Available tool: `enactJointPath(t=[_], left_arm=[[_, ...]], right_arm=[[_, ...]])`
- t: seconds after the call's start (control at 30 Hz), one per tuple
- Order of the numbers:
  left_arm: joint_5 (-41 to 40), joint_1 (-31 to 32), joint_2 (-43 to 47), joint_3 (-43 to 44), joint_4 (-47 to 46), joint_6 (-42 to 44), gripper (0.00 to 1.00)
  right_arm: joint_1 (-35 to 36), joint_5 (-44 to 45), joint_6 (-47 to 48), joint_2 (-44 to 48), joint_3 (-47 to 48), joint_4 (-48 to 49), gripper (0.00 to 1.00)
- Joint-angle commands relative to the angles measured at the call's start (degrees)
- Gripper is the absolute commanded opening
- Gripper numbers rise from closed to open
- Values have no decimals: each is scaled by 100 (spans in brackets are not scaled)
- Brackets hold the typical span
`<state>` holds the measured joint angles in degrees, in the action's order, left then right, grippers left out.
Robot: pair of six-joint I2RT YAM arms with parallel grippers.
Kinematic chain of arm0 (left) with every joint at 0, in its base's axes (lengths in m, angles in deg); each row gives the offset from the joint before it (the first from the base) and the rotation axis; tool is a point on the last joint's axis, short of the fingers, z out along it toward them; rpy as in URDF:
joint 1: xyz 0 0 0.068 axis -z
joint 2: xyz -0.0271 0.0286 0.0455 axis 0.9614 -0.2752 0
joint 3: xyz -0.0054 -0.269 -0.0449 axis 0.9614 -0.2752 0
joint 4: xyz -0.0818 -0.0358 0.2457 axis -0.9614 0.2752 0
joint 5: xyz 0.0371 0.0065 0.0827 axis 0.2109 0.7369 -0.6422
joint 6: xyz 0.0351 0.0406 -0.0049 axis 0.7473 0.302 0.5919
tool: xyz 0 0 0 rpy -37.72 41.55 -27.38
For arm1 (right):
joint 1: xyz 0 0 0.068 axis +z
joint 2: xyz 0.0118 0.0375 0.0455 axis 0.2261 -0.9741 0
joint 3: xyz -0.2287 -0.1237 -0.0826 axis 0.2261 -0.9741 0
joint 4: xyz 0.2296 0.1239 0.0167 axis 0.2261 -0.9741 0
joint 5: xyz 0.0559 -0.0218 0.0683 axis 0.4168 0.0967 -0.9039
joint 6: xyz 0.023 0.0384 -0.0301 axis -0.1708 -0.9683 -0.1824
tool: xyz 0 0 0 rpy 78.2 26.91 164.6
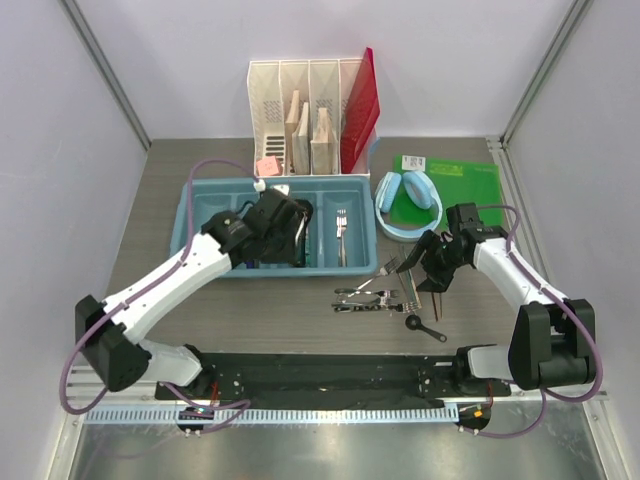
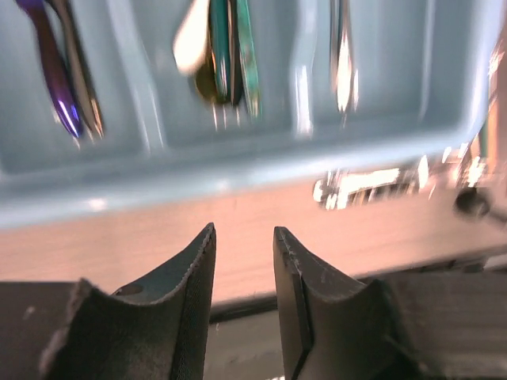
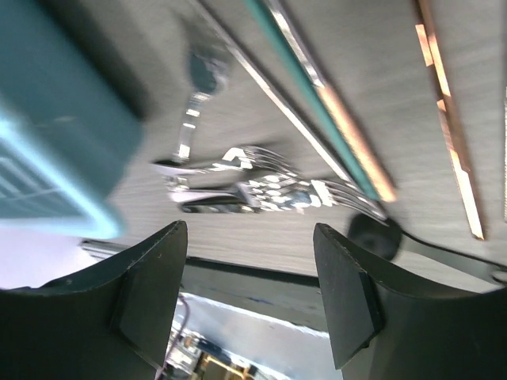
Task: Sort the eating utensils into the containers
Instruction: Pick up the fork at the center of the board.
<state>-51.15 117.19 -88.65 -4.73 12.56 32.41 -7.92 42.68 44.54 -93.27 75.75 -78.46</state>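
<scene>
The light blue tray [image 1: 200, 215] lies left of centre, its long containers holding a silver fork [image 1: 341, 235], a purple-handled piece [image 2: 51, 67] and teal utensils [image 2: 230, 55]. My left gripper [image 1: 297, 240] hovers over the tray's middle. Its jaws [image 2: 244, 233] stand apart with nothing between them. Loose eating utensils lie on the table right of the tray: silver forks [image 1: 375, 297], a black spoon [image 1: 425, 325], brown chopsticks [image 3: 447, 119] and a teal chopstick [image 3: 309, 87]. My right gripper [image 1: 432, 272] hangs wide open and empty just above and right of this pile [image 3: 261, 186].
Light blue headphones [image 1: 408, 205] rest on a green board [image 1: 465, 185] at the back right. A white slotted organizer [image 1: 300, 120] with a red folder [image 1: 358, 105] stands behind the tray. The tray's near rim [image 2: 198, 186] runs between my left fingers and the utensils inside.
</scene>
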Motion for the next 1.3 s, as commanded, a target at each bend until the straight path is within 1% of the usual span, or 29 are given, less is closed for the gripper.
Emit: enactJointPath(t=[0.0,0.1,0.17,0.33,0.37,0.43,0.47,0.5,0.57,0.6,0.7,0.87,1.0,1.03,1.1,1.13,1.27], left_arm=[[389,744,372,-858,-461,-185,36],[353,1158,215,-843,-400,-18,38],[222,1300,-101,-703,-312,184,39],[-244,1713,-980,27,-259,694,42],[-340,1766,-1294,254,-251,868,42],[-507,2029,-1603,440,-242,1124,42],[-630,2161,-1892,615,-233,1456,42],[-840,2449,-2069,695,-216,1607,43],[-1009,2697,-2316,853,-136,1905,43],[-992,2881,-2474,871,-171,1959,43],[-808,3084,-2537,819,-504,2100,43],[-719,3216,-2695,774,-1032,2416,44],[-886,3234,-2897,862,-1269,2926,45],[-860,3234,-3002,897,-1366,3188,45],[-799,3234,-3134,977,-1550,3374,46],[-737,3234,-3230,1003,-1586,3549,46],[-553,3234,-3704,1258,-1709,3797,46]], right_arm=[[39,275,344,86,-220,-457,70],[30,301,467,122,-220,-588,71],[39,336,520,148,-176,-685,71],[39,302,362,341,-141,-642,71],[39,284,335,341,-132,-615,71],[39,284,318,368,-141,-589,71],[39,353,326,368,-167,-580,72],[39,406,335,377,-176,-580,72],[21,512,353,394,-237,-580,72],[21,530,353,403,-255,-571,72],[13,547,292,482,-386,-545,71],[4,776,256,587,-440,-589,71],[-31,890,212,736,-431,-659,71],[-40,908,203,763,-422,-711,71],[-93,908,160,816,-413,-790,72],[-154,1021,142,894,-387,-895,72],[-444,1513,-7,1281,-290,-1265,72]])
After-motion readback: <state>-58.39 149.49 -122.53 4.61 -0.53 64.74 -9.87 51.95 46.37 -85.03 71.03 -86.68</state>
